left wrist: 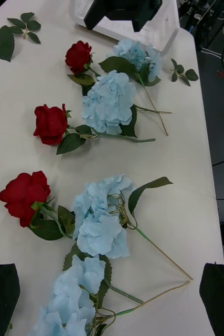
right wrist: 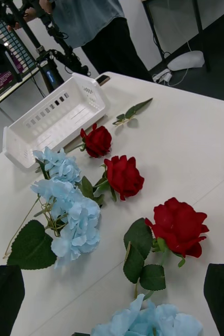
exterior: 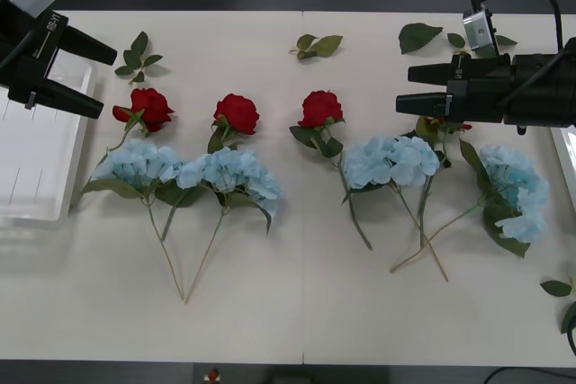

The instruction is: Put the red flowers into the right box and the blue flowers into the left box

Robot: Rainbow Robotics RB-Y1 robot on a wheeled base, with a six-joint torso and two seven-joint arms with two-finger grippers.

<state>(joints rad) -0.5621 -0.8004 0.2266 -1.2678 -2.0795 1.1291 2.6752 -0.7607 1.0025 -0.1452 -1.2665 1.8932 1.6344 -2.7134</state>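
left pincer (exterior: 101, 78): fingers apart, nothing held | right pincer (exterior: 401, 87): fingers apart, nothing held

Roses (exterior: 238, 112): deep red, dark green leaves. Hydrangeas (exterior: 225, 171): pale sky-blue, just below roses. Left box (exterior: 31, 155): white, slotted. Table (exterior: 297, 312): off-white. Grippers: black.

fourth rose (exterior: 444, 123) mostly hidden under right gripper (exterior: 402, 87), right box (exterior: 568, 152) cut by edge, left box (exterior: 27, 177) cut off
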